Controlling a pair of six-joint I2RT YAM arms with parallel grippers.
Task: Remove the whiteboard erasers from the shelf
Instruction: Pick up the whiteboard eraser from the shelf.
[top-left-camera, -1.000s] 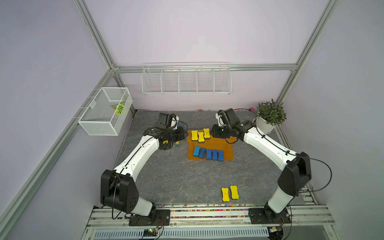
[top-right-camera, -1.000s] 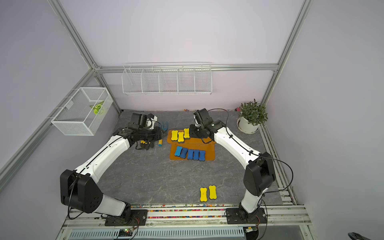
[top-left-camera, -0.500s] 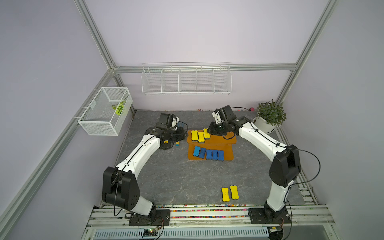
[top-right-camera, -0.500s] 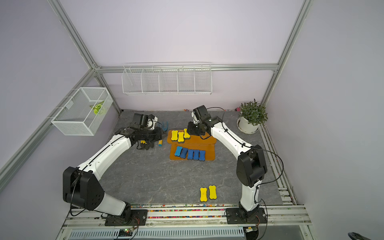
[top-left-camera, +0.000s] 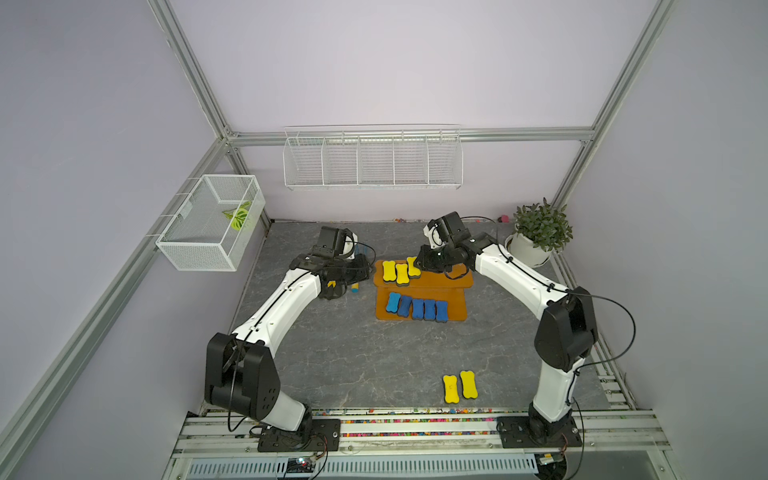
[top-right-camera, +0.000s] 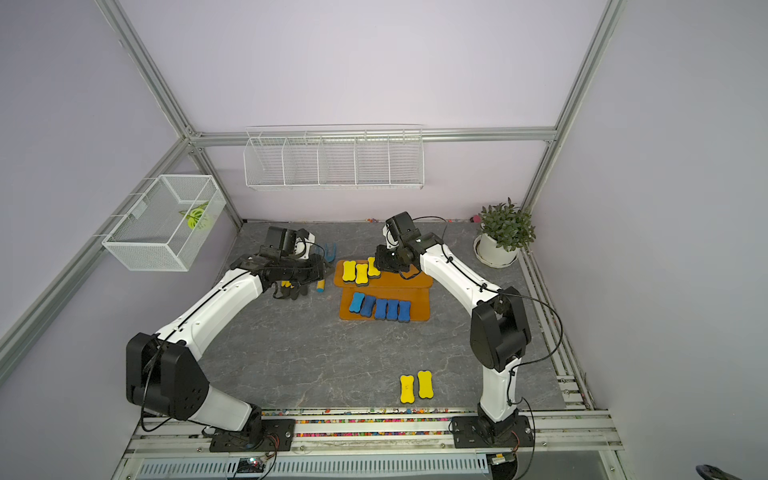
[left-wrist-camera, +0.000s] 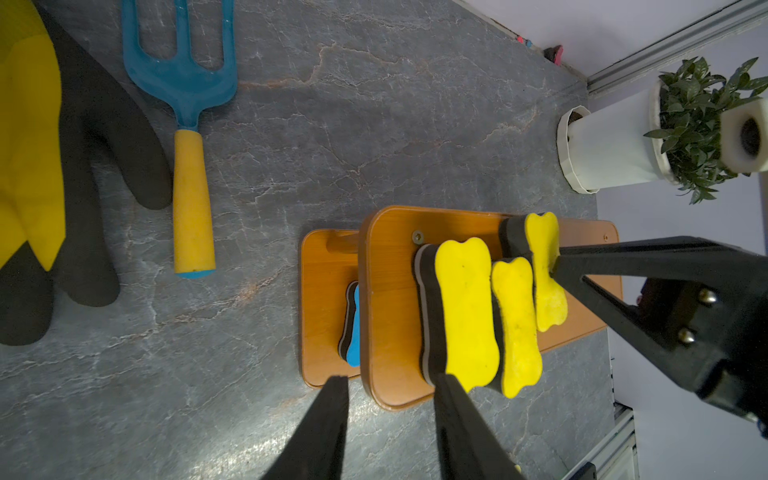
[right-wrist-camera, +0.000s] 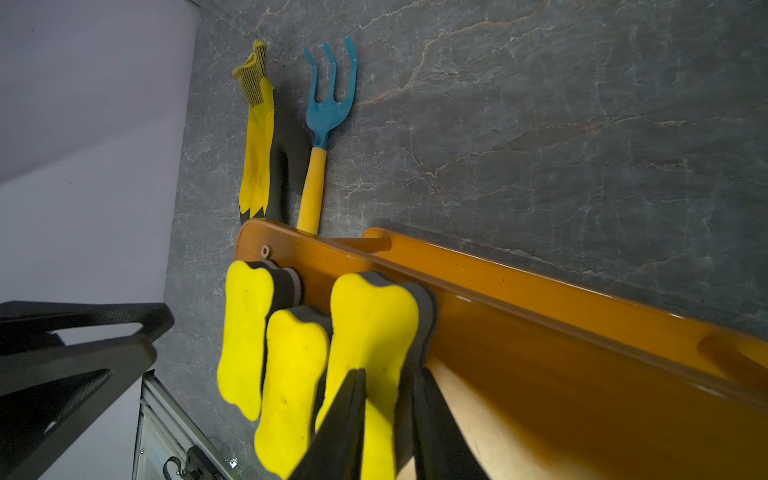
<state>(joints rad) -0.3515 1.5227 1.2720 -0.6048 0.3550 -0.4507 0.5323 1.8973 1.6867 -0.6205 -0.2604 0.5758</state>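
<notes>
shelf (right-wrist-camera: 540, 324) upper tier, right gripper (right-wrist-camera: 390, 372) at yellow eraser (right-wrist-camera: 370, 320) (one of three there), left gripper (left-wrist-camera: 392, 378) apart, at shelf's nine o'clock

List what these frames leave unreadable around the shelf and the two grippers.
Blue erasers: left wrist view shows one's edge only; the upper tier of the shelf hides the rest.
Right gripper: right wrist view shows fingers flanking a yellow eraser; whether they pinch it is unclear.
Left gripper: in both top views, fingertips too small and dark to make out.
Glove: cut off by the left wrist view's edge.
</notes>
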